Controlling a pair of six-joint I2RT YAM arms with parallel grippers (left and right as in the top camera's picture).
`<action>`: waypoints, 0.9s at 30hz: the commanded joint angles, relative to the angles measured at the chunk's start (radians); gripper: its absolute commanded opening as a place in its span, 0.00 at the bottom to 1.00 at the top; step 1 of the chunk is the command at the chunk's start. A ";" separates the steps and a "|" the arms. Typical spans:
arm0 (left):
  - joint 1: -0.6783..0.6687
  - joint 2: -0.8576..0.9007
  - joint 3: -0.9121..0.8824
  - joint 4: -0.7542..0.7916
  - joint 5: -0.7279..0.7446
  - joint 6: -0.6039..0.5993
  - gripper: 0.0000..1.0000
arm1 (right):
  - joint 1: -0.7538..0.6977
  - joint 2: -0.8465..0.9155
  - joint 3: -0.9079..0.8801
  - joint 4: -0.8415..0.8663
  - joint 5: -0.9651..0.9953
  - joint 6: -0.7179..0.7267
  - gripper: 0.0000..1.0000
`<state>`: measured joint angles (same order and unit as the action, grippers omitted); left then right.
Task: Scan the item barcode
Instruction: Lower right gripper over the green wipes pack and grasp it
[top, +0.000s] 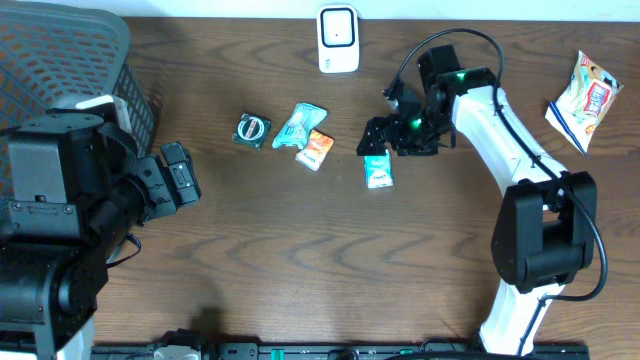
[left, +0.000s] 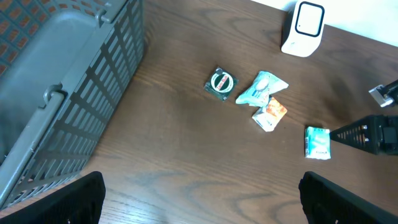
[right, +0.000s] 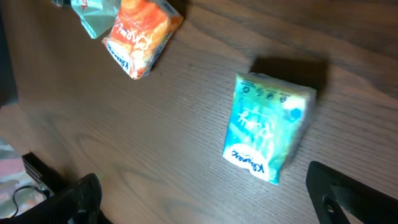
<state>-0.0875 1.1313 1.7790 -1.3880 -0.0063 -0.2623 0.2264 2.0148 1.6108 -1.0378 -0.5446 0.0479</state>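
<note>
The right gripper (right: 202, 199) has its jaws spread wide, one dark finger at each lower corner of the right wrist view. The teal tissue pack (right: 267, 127) lies flat on the tabletop (right: 155, 137) just ahead of them, apart from both. This view best shows the pack's white script lettering. The overhead view places the pack just below the gripper, right of the tabletop's middle. An orange packet (right: 140, 37) lies up and to the left.

The left gripper (left: 202, 199) also holds its jaws wide apart, over bare wood beside the gray basket (left: 68, 93). Its wrist view takes in a dark-green square item (left: 221, 83), a teal pouch (left: 261, 88) touching the orange packet, and the white scanner (left: 303, 28) upright at the far edge. Only the overhead view shows the snack bag (top: 583, 100) at the right edge.
</note>
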 joint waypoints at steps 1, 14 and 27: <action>0.002 -0.002 0.007 -0.003 -0.005 0.002 0.98 | 0.023 -0.006 0.010 0.002 0.001 0.000 0.99; 0.002 -0.002 0.007 -0.003 -0.006 0.002 0.98 | 0.055 -0.006 0.010 0.034 0.044 0.000 0.99; 0.002 -0.002 0.007 -0.003 -0.005 0.002 0.98 | 0.057 -0.006 0.010 0.043 0.046 0.000 0.99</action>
<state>-0.0875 1.1313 1.7790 -1.3884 -0.0063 -0.2623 0.2745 2.0148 1.6108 -0.9985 -0.4995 0.0479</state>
